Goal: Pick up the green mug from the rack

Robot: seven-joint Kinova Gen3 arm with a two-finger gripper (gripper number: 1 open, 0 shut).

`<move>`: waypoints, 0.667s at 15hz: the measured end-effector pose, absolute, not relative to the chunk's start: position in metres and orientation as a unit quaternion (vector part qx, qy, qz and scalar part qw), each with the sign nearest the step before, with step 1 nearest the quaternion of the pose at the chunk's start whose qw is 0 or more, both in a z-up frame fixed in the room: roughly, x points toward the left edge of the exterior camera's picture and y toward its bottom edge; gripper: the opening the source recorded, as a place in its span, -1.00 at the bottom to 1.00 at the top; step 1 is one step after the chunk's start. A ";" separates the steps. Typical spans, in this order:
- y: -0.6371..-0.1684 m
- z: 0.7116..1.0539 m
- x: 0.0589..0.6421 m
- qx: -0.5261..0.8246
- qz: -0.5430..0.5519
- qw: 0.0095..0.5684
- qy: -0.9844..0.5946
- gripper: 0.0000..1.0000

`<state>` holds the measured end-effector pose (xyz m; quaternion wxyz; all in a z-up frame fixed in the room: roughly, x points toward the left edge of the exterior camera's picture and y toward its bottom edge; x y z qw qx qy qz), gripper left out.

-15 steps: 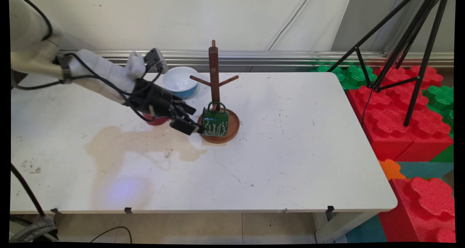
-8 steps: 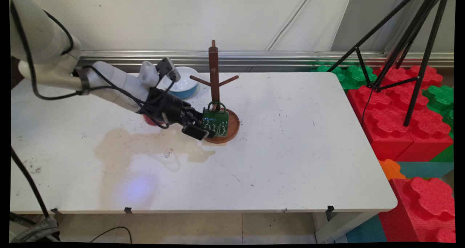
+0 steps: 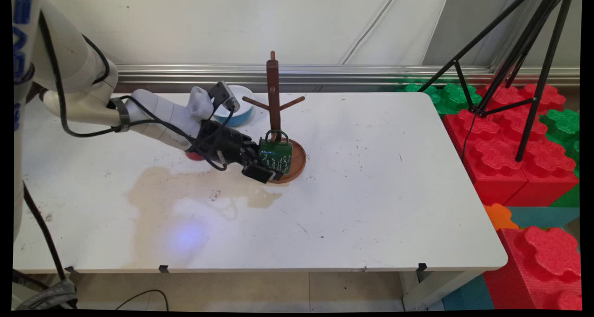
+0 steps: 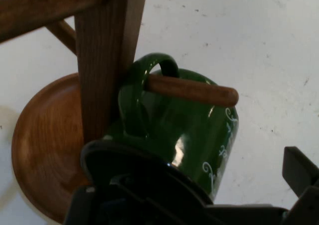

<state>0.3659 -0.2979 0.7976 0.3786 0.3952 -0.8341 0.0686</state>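
Observation:
A dark green mug [image 3: 278,155] with white lettering hangs by its handle on a low peg [image 4: 194,89] of the wooden mug tree [image 3: 274,94], just over the tree's round base [image 3: 300,158]. My gripper [image 3: 262,162] reaches in from the left and stands open, its fingers on either side of the mug. In the hand view the mug [image 4: 199,135] fills the centre between the fingers. One finger [image 4: 124,167] lies close against the mug's side by the post [image 4: 104,60]. The other finger [image 4: 300,169] stands apart from it at the right.
A blue bowl [image 3: 237,112] sits behind the arm near the table's back edge. A small red object [image 3: 194,156] is partly hidden under the wrist. A brownish stain [image 3: 185,187] spreads in front. A black tripod [image 3: 524,61] and red and green foam blocks [image 3: 510,136] stand at the right.
The arm has moved to the right along the table. The open gripper went from just left of the mug to having its fingers around it. The mug still hangs in place.

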 end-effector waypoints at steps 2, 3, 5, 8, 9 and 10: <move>-0.298 0.795 0.364 0.394 0.071 0.382 -0.833 1.00; -0.298 0.794 0.364 0.393 0.071 0.383 -0.833 1.00; -0.298 0.792 0.363 0.392 0.074 0.385 -0.832 -1.00; -0.297 0.791 0.363 0.388 0.077 0.387 -0.833 -1.00; -0.295 0.791 0.363 0.387 0.078 0.387 -0.833 -1.00; -0.294 0.792 0.364 0.386 0.079 0.388 -0.834 -1.00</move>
